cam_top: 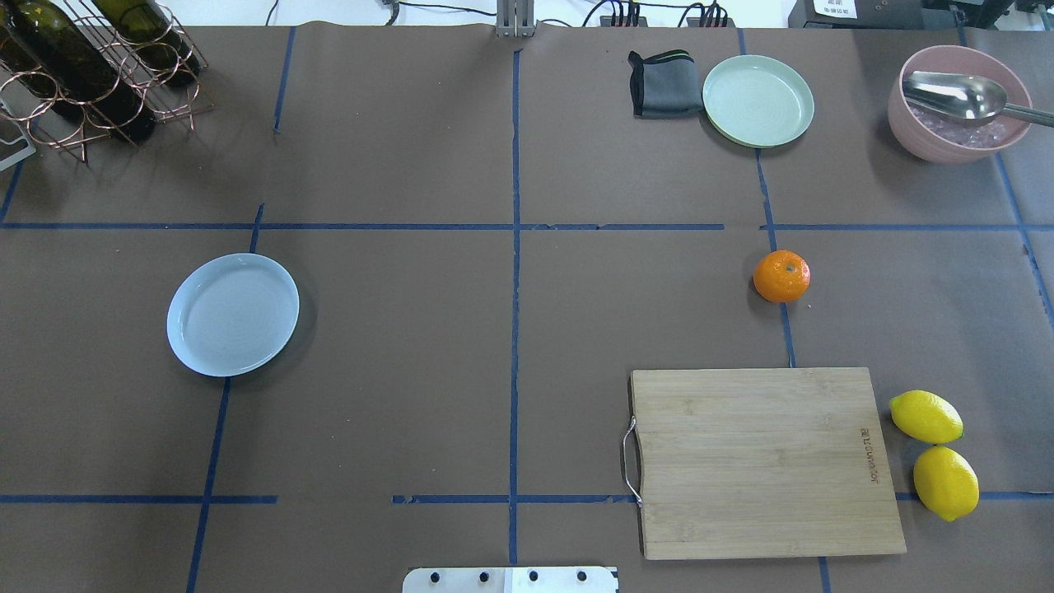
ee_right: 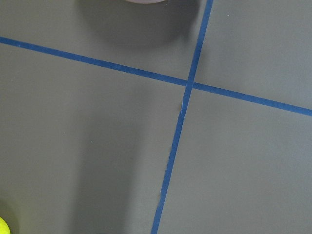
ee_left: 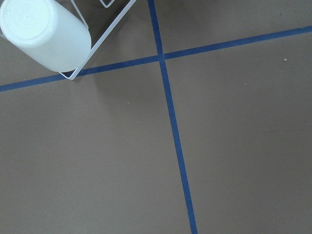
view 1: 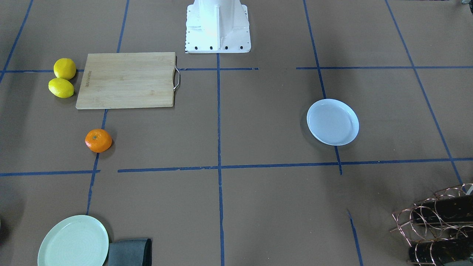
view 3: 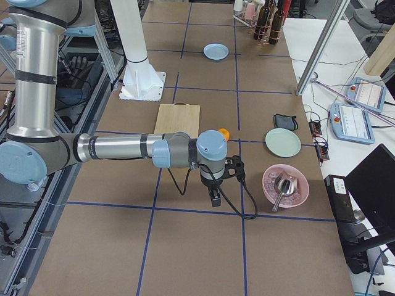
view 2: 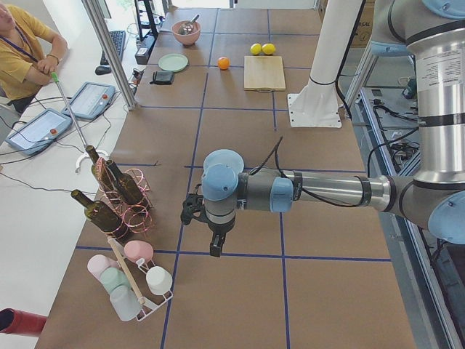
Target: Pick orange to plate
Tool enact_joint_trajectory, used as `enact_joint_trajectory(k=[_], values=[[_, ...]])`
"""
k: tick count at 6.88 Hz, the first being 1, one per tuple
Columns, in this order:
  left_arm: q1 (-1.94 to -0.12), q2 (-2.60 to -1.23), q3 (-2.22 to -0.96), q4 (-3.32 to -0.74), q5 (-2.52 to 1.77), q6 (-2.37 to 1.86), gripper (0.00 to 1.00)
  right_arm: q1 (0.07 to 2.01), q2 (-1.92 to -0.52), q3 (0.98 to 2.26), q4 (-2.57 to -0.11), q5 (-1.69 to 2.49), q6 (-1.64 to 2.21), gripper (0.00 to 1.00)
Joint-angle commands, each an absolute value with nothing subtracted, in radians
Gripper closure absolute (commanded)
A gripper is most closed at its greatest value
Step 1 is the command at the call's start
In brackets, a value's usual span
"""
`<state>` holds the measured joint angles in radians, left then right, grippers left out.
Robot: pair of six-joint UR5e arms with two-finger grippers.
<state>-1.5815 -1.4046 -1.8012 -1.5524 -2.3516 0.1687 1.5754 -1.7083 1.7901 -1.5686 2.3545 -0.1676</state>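
Note:
The orange sits alone on the brown table on the robot's right side, past the far edge of the cutting board; it also shows in the front view. The white, faintly bluish plate lies empty on the robot's left side. Neither gripper appears in the overhead, front or wrist views. The left gripper hangs over the table near the cup rack, and the right gripper hangs beside the pink bowl. Both are open.
A wooden cutting board has two lemons beside it. A pale green plate, grey cloth and pink bowl with a spoon stand at the far right. A bottle rack is far left.

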Motion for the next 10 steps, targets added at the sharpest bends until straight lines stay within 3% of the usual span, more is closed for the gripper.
enact_joint_trajectory(k=[1,4,6,8,10], values=[[-1.582,-1.408,-1.813,-1.554,-2.324,0.172,0.0,1.575,-1.709,1.789,-1.566,2.355,-0.17,0.0],[-1.572,-1.413,-1.856,-1.563,-2.322,0.172,0.0,1.574,-1.706,1.802,-1.562,2.358,-0.17,0.0],[-1.571,-1.544,-1.838,-1.648,-2.324,0.161,0.0,1.565,-1.71,1.792,-1.404,2.359,-0.163,0.0],[-1.571,-1.618,-1.812,-1.882,-2.333,0.163,0.0,1.546,-1.718,1.795,-1.397,2.37,-0.164,0.0],[-1.54,-1.608,-1.757,-2.105,-2.403,-0.028,0.0,1.546,-1.736,1.79,-1.399,2.384,-0.163,0.0]])
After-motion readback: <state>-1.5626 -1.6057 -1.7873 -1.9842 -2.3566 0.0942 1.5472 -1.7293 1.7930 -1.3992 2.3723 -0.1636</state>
